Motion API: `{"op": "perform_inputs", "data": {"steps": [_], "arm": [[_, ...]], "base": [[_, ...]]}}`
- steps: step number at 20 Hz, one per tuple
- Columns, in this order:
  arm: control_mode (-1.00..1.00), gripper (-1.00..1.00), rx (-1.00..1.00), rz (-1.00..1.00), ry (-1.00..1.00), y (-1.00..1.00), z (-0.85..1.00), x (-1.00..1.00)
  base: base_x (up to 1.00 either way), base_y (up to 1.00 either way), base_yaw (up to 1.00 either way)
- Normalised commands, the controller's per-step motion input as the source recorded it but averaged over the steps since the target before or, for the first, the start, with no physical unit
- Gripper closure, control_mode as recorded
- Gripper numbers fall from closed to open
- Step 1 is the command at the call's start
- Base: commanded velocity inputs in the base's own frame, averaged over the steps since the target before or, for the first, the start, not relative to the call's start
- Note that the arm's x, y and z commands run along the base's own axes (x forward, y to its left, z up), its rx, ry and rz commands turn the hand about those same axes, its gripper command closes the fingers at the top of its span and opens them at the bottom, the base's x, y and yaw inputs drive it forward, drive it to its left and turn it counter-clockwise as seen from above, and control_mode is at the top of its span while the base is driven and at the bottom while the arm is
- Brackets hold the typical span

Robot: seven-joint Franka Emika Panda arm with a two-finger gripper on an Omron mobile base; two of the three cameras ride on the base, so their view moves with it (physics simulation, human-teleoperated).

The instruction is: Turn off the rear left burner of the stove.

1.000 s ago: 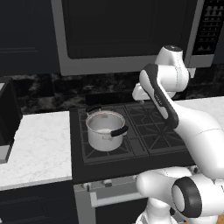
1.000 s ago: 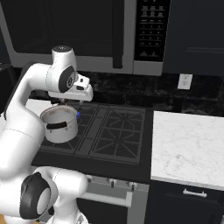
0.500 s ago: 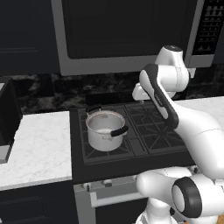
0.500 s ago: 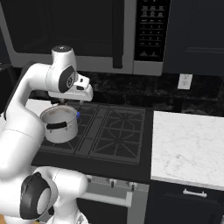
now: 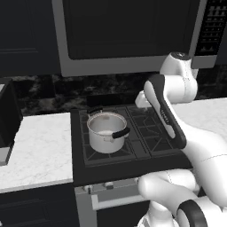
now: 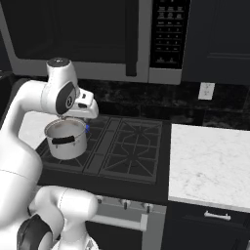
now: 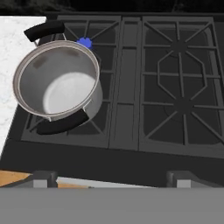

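Looking over my arm from the left base camera, I see the stove [image 5: 133,146] set into the white worktop [image 5: 35,150], with a steel pot [image 5: 106,131] on its front left grate. The rear left burner [image 5: 95,112] sits just behind the pot, at about 1 o'clock from it, mostly hidden by the pot's rim. A row of small knobs [image 5: 106,185] runs along the steel front, below the cooktop edge. My wrist hangs above the front middle of the cooktop.

From the right base camera, my wrist is close over the pot [image 6: 66,139], and a small blue flame [image 6: 88,128] shows at the pot's 2 o'clock edge. The microwave [image 6: 146,39] hangs above.

In the hand view, the pot [image 7: 57,83] lies at 10 o'clock and the blue flame [image 7: 85,43] peeks out at its far rim, so I judge the rear left burner [image 7: 94,33] is lit. My tool's fingertips [image 7: 43,178] rise at the bottom edge, well apart, so the tool stands wide and holds nothing.

The risks, as I judge them: the knobs look alike, so I could turn the wrong one and leave this flame burning; and dropping towards the front edge, my wrist could clip the pot's near handle [image 7: 61,124] and shove the pot.
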Motion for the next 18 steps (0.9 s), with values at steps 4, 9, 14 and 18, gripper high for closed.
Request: {"op": "perform_inputs", "data": {"steps": [4,9,14,18], "arm": [[-1.00,-1.00,0.00,0.00,0.00,0.00,0.00,0.00],[1.00,-1.00,0.00,-0.01,0.00,-0.09,-0.05,-0.01],[1.00,-1.00,0.00,0.00,0.00,0.00,0.00,0.00],[1.00,-1.00,0.00,0.00,0.00,0.00,0.00,0.00]], "base": [[0.00,0.00,0.00],[-0.02,-0.08,0.00],[-0.17,-0.52,0.00],[-0.03,-0.29,0.00]]}}
